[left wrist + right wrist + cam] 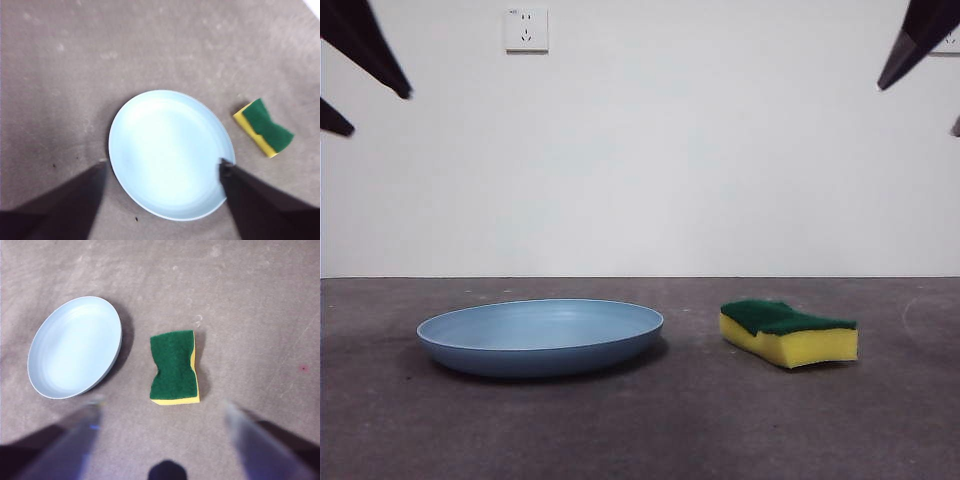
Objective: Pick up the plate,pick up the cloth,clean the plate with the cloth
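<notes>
No readable text, label or number shows anywhere.

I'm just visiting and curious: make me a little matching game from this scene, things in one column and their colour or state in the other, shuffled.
Things:
1. plate
2. sponge
3. left pincer
4. wall socket

Descriptions:
A. yellow with a dark green top
B. white, high on the wall
C. light blue, shallow, empty
D. open, above the plate

Pairs: 1-C, 2-A, 3-D, 4-B
</notes>
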Motion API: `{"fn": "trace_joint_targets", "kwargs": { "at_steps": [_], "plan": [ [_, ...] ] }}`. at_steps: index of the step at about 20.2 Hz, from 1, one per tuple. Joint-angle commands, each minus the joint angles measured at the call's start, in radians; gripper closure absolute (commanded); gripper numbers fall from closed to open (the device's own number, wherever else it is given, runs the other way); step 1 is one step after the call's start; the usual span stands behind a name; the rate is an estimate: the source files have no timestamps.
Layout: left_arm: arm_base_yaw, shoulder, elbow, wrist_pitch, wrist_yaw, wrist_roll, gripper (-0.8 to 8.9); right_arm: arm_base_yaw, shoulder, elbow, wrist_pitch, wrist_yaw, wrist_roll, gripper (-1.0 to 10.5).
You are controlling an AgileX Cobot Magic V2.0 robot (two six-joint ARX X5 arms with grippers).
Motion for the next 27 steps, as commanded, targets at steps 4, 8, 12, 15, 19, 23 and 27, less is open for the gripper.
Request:
{"fn": "trace_joint_targets", "kwargs": {
  "at_steps": [4,8,12,15,19,23,27],
  "plan": [
    [-0.04,0.288,0.117,0.009,-0.078,0.02,4.36,0.0,0.003,0.002,0.002,0.003,-0.008,4.4],
    [-0.059,0.486,0.153,0.035,-0.095,0.019,4.36,0.0,0.003,0.002,0.002,0.003,-0.008,4.4],
    [-0.082,0.616,0.153,0.063,-0.125,0.019,4.36,0.0,0.003,0.002,0.002,0.003,-0.008,4.4],
    [-0.103,0.674,0.153,0.096,-0.153,0.019,4.37,0.0,0.003,0.002,0.003,0.003,-0.008,4.4],
    [-0.122,0.727,0.153,0.135,-0.169,0.019,4.37,0.0,0.003,0.002,0.003,0.003,-0.008,4.4],
    [-0.13,0.758,0.153,0.129,-0.179,0.02,5.36,0.0,0.003,0.002,0.003,0.003,-0.008,4.4],
    [-0.13,0.757,0.153,0.145,-0.177,0.046,8.21,0.0,0.003,0.002,0.033,0.001,-0.008,4.4]
  ]
}}
